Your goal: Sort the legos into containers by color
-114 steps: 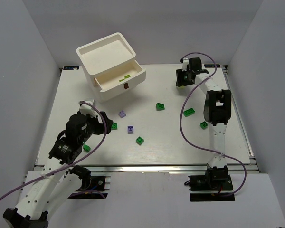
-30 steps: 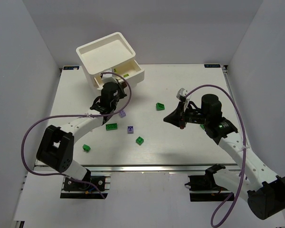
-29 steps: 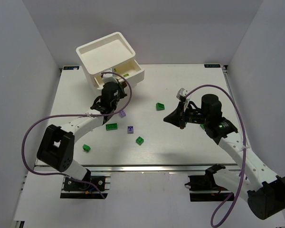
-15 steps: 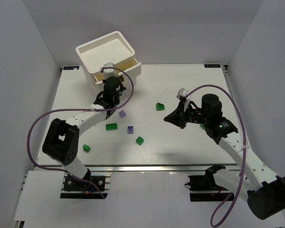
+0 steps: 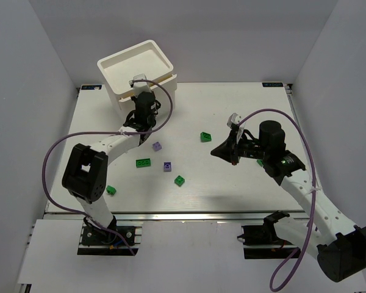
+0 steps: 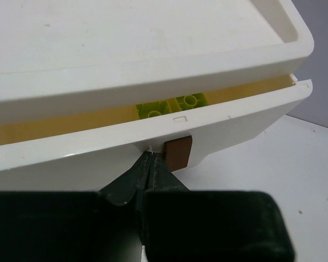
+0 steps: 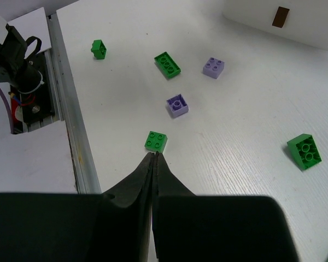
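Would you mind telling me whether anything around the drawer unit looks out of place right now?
Only mildly: the drawer sits slightly ajar, a yellow-green lego showing through the gap, with the shut left end effector at its front beside the brown handle. Nothing looks damaged.

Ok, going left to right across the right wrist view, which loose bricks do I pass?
Small green brick → nearest green brick → long green brick → darker purple brick → paler purple brick → sloped green brick.

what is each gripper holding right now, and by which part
Nothing is held. The left gripper is shut, its tips at the drawer front beside the brown handle; the right gripper is shut on nothing above the table.
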Available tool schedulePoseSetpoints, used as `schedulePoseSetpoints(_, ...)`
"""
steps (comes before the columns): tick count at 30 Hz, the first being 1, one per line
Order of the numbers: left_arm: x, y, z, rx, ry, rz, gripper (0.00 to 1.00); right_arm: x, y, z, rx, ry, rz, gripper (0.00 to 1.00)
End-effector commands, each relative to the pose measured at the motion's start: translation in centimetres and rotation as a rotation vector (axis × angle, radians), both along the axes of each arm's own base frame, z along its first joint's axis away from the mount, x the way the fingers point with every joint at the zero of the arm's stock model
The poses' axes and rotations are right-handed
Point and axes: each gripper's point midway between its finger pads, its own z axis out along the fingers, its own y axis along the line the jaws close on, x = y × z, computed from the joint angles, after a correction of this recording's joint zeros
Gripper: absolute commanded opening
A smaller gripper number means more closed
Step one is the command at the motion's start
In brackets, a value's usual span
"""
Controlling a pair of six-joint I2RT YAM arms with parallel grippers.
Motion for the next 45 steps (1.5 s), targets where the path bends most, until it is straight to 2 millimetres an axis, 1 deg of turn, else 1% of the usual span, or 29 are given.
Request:
schedulePoseSetpoints(1,0.8,0.8,2.6,0.01,-0.051,0.046,0.12,0.4,0.0,0.6,0.008,-0.039,0.003,0.0)
schedulePoseSetpoints(4,1.0,1.0,2.5,0.017,-0.041,0.056,0.14,0.5,0.0,0.5,0.006,-0.036,0.003,0.0)
schedulePoseSetpoints(7,0.9,1.4,2.7,0.022,-0.046,0.082,0.28,0.5,0.1,0.4,0.006,-0.035,0.005,0.0)
schedulePoseSetpoints(10,0.9,1.9,2.7,0.041,-0.04,0.106,0.32,0.4,0.1,0.3,0.006,-0.033,0.006,0.0)
schedulePoseSetpoints(14,1.0,2.3,2.8,0.069,-0.037,0.128,0.33,0.5,0.0,0.3,0.005,-0.032,0.003,0.0)
schedulePoseSetpoints(24,1.6,3.1,2.1,0.113,-0.011,0.19,0.33,0.6,0.0,0.1,0.004,-0.027,0.002,0.0)
schedulePoseSetpoints(32,1.6,3.0,2.3,0.107,-0.011,0.183,0.33,0.6,0.0,0.0,0.001,-0.024,0.004,0.0)
schedulePoseSetpoints(34,1.0,3.0,2.5,0.101,-0.003,0.173,0.33,0.6,0.0,-0.1,0.0,-0.021,0.005,0.0)
schedulePoseSetpoints(35,0.9,2.6,2.6,0.081,-0.002,0.143,0.34,0.6,0.0,-0.1,0.001,-0.025,0.007,0.0)
schedulePoseSetpoints(36,0.2,2.4,3.2,0.065,-0.007,0.118,0.35,0.6,0.0,-0.2,-0.002,-0.028,0.01,0.0)
schedulePoseSetpoints(37,-0.2,2.1,3.1,0.057,0.007,0.085,0.37,0.7,0.0,-0.2,-0.003,-0.026,0.01,0.0)
schedulePoseSetpoints(38,-0.6,0.8,3.2,0.031,0.014,0.004,0.39,0.6,0.0,-0.2,-0.002,-0.03,0.018,0.0)
schedulePoseSetpoints(39,-1.2,0.2,3.3,0.018,0.021,-0.045,0.47,0.5,0.0,-0.3,-0.003,-0.032,0.024,0.0)
schedulePoseSetpoints(40,-2.5,-0.1,4.1,0.006,0.021,-0.096,0.51,0.5,0.1,-0.6,-0.006,-0.024,0.031,0.0)
schedulePoseSetpoints(41,-3.3,-0.7,4.4,-0.005,0.018,-0.149,0.56,0.4,0.2,-0.8,-0.008,-0.017,0.04,0.0)
schedulePoseSetpoints(42,-4.3,-2.2,4.7,-0.016,0.021,-0.257,0.66,0.4,0.1,-1.0,-0.012,-0.01,0.041,0.03)
schedulePoseSetpoints(43,-6.0,-2.3,5.2,-0.015,0.013,-0.307,0.71,0.4,0.3,-1.3,-0.02,-0.007,0.054,0.14)
schedulePoseSetpoints(44,-7.0,-2.7,5.6,-0.017,0.008,-0.356,0.75,0.3,0.4,-1.4,-0.023,-0.004,0.065,0.18)
schedulePoseSetpoints(45,-8.3,-3.6,5.7,-0.028,0.01,-0.43,0.79,0.2,0.4,-1.8,-0.031,0.008,0.072,0.21)
